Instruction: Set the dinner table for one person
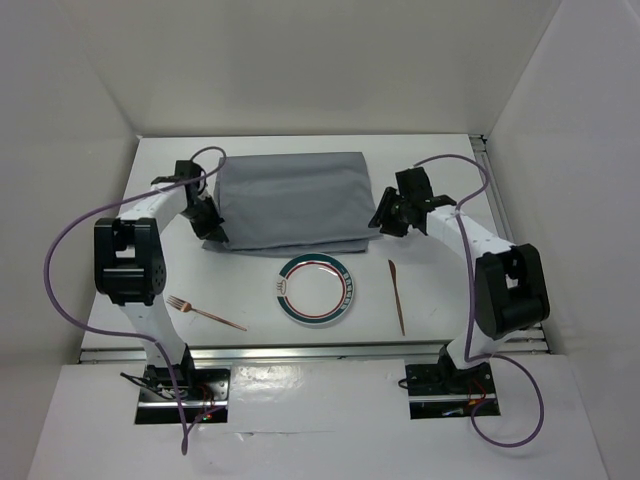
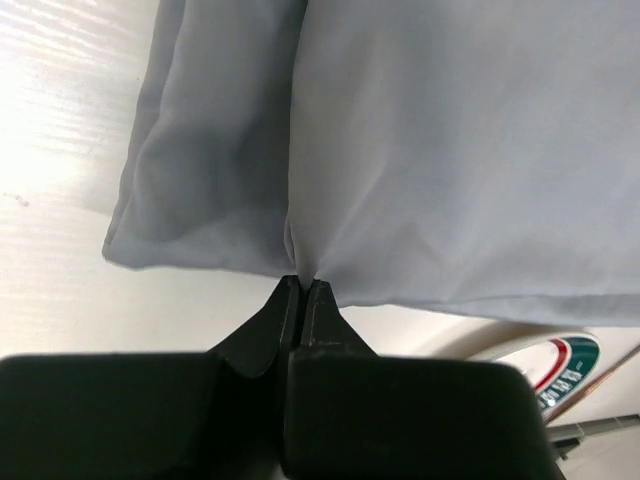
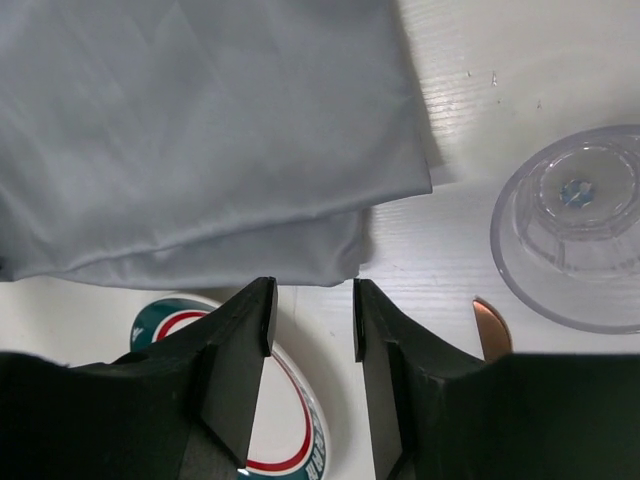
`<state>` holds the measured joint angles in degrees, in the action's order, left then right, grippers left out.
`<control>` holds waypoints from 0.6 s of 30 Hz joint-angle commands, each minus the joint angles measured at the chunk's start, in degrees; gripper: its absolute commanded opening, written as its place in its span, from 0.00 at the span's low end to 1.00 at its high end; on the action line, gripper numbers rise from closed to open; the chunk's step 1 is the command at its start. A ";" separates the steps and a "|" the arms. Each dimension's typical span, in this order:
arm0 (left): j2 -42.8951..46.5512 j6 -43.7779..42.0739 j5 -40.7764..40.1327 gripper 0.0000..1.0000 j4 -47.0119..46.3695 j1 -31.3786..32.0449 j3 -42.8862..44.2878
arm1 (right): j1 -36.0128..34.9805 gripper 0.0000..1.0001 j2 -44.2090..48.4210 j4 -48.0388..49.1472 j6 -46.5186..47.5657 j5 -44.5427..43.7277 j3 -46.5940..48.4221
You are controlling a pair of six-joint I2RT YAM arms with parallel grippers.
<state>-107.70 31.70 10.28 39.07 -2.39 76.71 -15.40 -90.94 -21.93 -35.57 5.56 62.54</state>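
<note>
While left end effector (image 2: pixel 303 283) clamps grey folded fabric cloth (image 1: pixel 290 200) edge and right end effector (image 3: pixel 312 300) gapes, thin pinch may slip.

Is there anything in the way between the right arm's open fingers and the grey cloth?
Nothing visible. The right fingers point straight at the grey cloth, at its corner edge. Only bare dinner table and part of the plate show in their gap. The clear glass sits off to one side.
</note>
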 commanded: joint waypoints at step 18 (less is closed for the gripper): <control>3.99 1.17 7.56 0.00 4.44 -3.14 15.05 | -2.00 0.51 -10.13 -1.45 -12.94 -4.86 2.67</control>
<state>-103.50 31.97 15.38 42.65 -5.06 89.32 -16.84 -100.07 -23.62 -46.02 2.48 63.48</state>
